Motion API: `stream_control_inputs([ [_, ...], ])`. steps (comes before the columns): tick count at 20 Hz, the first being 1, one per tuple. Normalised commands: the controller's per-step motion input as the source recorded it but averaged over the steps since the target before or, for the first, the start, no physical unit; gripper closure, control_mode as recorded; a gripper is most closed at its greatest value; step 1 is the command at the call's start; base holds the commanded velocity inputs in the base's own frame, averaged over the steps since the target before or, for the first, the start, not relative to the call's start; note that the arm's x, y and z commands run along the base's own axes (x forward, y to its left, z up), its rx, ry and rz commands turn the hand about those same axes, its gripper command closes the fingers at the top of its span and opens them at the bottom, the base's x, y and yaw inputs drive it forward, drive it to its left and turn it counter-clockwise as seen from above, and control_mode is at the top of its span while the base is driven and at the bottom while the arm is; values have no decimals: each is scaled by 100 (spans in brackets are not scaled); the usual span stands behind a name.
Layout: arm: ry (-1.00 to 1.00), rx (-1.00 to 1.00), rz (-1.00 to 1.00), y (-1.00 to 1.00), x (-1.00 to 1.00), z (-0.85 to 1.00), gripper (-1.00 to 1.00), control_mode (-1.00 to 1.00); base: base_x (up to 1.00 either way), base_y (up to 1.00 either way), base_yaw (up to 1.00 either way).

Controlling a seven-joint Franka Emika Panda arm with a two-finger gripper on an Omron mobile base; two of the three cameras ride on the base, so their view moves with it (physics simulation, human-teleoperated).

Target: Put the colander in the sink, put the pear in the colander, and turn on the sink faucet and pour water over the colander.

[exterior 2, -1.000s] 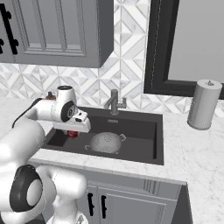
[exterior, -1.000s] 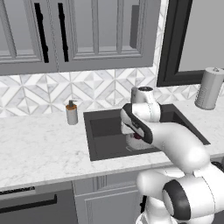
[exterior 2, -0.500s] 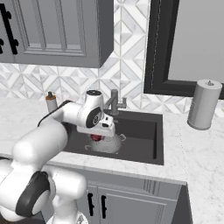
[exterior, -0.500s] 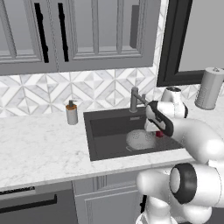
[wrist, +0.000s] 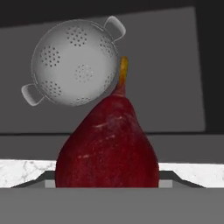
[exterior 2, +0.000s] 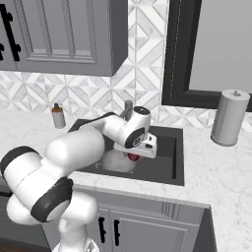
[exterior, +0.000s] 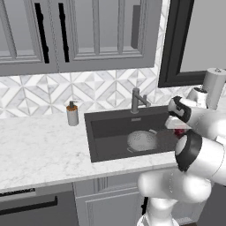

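Operator, your gripper (exterior 2: 134, 156) holds the pear (wrist: 107, 144) over the sink (exterior: 106, 132); its fingertips are visible on either side of the fruit in the hand view. The pear hangs above the basin beside the colander (wrist: 74, 62), not in it. The colander sits empty on the sink floor, partly screened by your arm in the right base view. Behind the sink stands the faucet (exterior: 136, 100).

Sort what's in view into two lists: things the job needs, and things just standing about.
Job:
- round perforated silver-grey metal colander
- dark charcoal rectangular sink
- dark red pear, held in the gripper
- grey metal faucet

Standing about:
- small soap bottle with dark pump
- grey paper towel roll
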Motion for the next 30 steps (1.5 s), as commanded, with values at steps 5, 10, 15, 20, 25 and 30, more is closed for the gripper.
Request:
stream_control_inputs([
  [5,0,16,3,-62,44,-7,100,-100,0,0,0],
  [10,-6,17,0,-6,52,-16,100,-100,0,0,0],
  [15,-19,11,0,10,39,-17,100,-100,0,0,0],
  [20,-16,3,0,19,16,-18,100,-100,0,0,0],
  [25,-4,0,0,28,19,-12,100,-100,0,0,0],
  [30,0,0,0,24,23,-11,100,-100,0,0,0],
])
